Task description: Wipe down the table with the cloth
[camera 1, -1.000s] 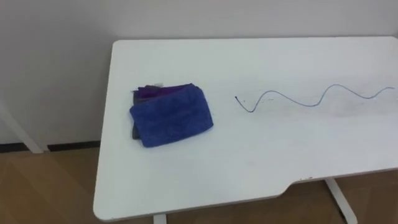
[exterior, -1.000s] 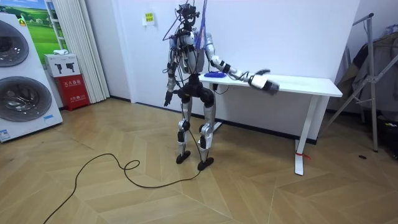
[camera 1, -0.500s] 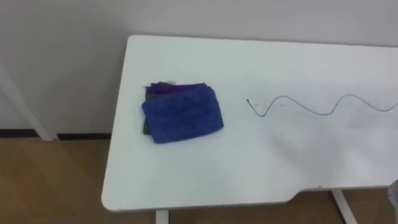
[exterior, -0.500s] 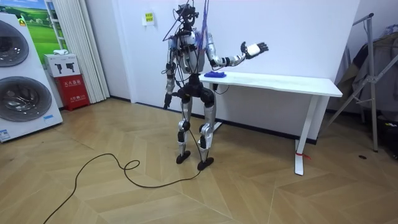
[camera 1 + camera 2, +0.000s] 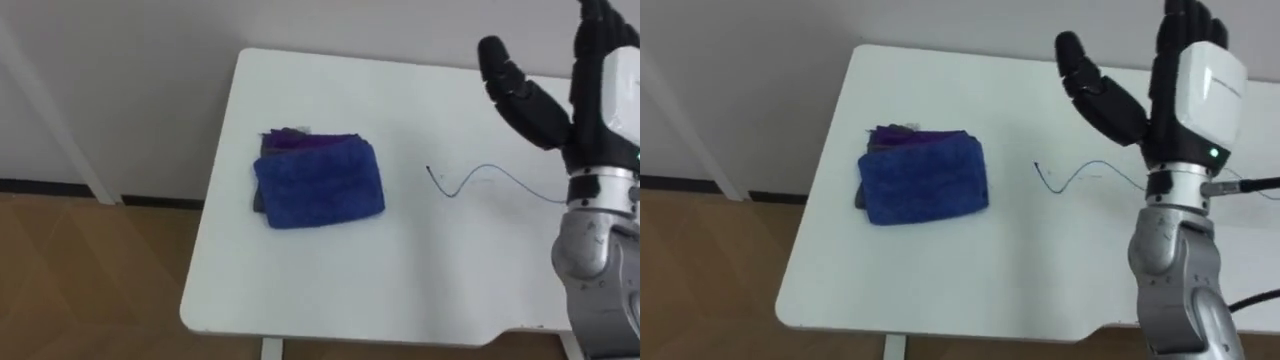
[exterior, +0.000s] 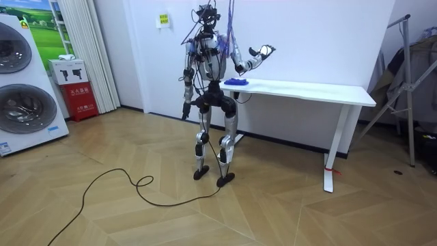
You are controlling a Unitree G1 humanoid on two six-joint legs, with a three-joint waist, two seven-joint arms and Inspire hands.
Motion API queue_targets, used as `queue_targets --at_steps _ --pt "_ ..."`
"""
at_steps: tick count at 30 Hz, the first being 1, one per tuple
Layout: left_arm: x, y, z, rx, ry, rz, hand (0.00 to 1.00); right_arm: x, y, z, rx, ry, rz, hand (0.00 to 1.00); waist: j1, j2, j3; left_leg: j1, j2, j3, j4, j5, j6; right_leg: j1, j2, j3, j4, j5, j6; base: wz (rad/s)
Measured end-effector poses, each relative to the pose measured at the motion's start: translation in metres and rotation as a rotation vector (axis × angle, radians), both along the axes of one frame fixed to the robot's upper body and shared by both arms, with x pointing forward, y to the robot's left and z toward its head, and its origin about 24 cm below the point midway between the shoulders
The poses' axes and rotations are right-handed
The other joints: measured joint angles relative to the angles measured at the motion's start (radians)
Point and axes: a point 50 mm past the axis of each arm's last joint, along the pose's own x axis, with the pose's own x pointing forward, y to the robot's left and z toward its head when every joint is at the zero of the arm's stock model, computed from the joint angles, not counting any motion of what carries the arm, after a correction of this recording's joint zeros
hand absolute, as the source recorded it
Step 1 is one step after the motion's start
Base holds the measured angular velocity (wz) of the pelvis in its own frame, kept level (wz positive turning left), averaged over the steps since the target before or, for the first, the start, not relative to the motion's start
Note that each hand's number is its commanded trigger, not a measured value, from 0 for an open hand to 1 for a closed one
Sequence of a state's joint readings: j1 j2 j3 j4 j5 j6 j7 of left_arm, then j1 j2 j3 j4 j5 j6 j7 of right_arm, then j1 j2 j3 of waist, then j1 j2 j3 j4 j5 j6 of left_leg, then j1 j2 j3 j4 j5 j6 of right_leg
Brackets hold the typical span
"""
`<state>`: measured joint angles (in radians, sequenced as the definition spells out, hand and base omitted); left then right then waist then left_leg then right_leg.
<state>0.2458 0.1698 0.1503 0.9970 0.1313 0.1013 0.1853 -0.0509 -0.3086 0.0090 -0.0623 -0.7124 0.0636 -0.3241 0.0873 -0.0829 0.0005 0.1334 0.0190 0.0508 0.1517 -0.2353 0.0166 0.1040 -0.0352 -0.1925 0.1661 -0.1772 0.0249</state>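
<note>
Left eye view: my right hand (image 5: pixel 575 112) is up in the air over the right part of the table (image 5: pixel 330 290), fingers straight and spread, holding nothing. The blue cloth (image 5: pixel 320 182) lies folded on the left part of the table, on top of a purple cloth (image 5: pixel 300 142), and nothing touches it. A thin blue pen line (image 5: pixel 470 182) squiggles across the tabletop between the cloth and my hand.

Right eye view: same layout, with the hand well apart from the cloth and above the line.

Room view: I stand at the table's end on the room view's left, with my right hand lifted to about chest height. My left hand (image 6: pixel 184 108) hangs at my side, and I cannot tell its fingers.

Step, as I judge it: the reach for the cloth, with no wiping begun. Next I need to bring the hand down and left onto the blue cloth, close on it, then drag it over the line.
</note>
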Motion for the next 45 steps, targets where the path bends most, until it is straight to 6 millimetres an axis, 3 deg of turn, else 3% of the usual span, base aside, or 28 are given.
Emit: queue_targets --at_steps 6,12,15,23,31,33,41,43,44,45 --pt "0.004 0.0 0.001 0.001 -0.025 -0.008 0.0 0.003 0.007 -0.018 -0.056 0.111 0.046 0.0 0.031 0.004 0.0148 -0.011 0.001 -0.001 0.0 0.0 0.0 -0.005 0.0 -0.013 0.0 0.0 0.0 0.04" --pt "0.006 0.003 0.002 0.008 -0.022 -0.021 0.0 0.003 0.016 -0.037 -0.097 0.207 0.083 0.0 0.054 -0.002 0.0121 -0.029 0.001 -0.027 0.001 0.001 -0.002 -0.016 0.0 -0.031 0.0 0.0 0.0 0.09" --pt "0.011 0.002 0.002 0.006 -0.03 -0.04 0.0 0.004 0.021 -0.053 -0.131 0.284 0.109 0.0 0.073 -0.013 0.0053 -0.035 0.001 -0.029 0.001 0.002 -0.002 -0.019 0.0 -0.031 0.0 0.0 0.0 0.07" --pt "0.019 -0.003 0.001 0.007 -0.031 -0.114 0.0 0.013 0.049 -0.056 -0.285 0.333 0.22 0.0 0.101 -0.013 0.0071 -0.035 0.0 -0.04 0.001 0.002 -0.002 -0.018 -0.001 -0.044 -0.001 0.0 0.0 0.04" --pt "0.029 -0.002 0.003 0.027 -0.036 -0.164 0.0 0.011 0.044 -0.074 -0.409 0.415 0.197 0.0 0.139 -0.014 0.0117 -0.047 -0.001 -0.081 0.0 0.002 -0.002 -0.018 -0.002 -0.061 -0.004 0.0 0.0 0.11" --pt "0.029 -0.002 0.003 0.035 -0.033 -0.176 0.0 0.011 0.042 -0.077 -0.435 0.429 0.188 0.0 0.15 -0.023 0.0127 -0.052 -0.002 -0.083 0.0 0.002 -0.002 -0.017 -0.001 -0.059 -0.016 0.0 0.0 0.02" --pt "0.028 -0.005 0.002 0.027 -0.021 -0.194 0.0 0.012 0.057 -0.085 -0.468 0.453 0.247 0.0 0.178 -0.039 0.0189 -0.05 0.001 -0.115 0.0 0.003 -0.003 -0.016 0.005 -0.06 -0.011 0.0 0.0 0.04" --pt "0.028 -0.005 0.001 0.022 -0.018 -0.194 0.0 0.012 0.062 -0.086 -0.476 0.454 0.27 0.0 0.194 -0.036 0.0213 -0.034 0.009 -0.16 -0.001 0.003 -0.003 -0.029 0.009 -0.066 0.022 -0.001 -0.001 -0.19" --pt "0.029 -0.004 0.002 0.023 -0.022 -0.198 0.0 0.012 0.066 -0.089 -0.481 0.46 0.289 0.0 0.196 -0.024 0.0295 -0.02 0.025 -0.224 -0.001 0.003 -0.003 -0.049 0.018 -0.073 0.056 -0.015 -0.013 -0.27" --pt "0.03 0.001 0.003 0.034 -0.021 -0.202 0.0 0.013 0.072 -0.087 -0.474 0.449 0.306 0.0 0.201 -0.035 0.0265 -0.019 0.03 -0.265 0.0 0.003 -0.004 -0.058 0.045 -0.042 -0.044 -0.013 -0.033 -0.34"
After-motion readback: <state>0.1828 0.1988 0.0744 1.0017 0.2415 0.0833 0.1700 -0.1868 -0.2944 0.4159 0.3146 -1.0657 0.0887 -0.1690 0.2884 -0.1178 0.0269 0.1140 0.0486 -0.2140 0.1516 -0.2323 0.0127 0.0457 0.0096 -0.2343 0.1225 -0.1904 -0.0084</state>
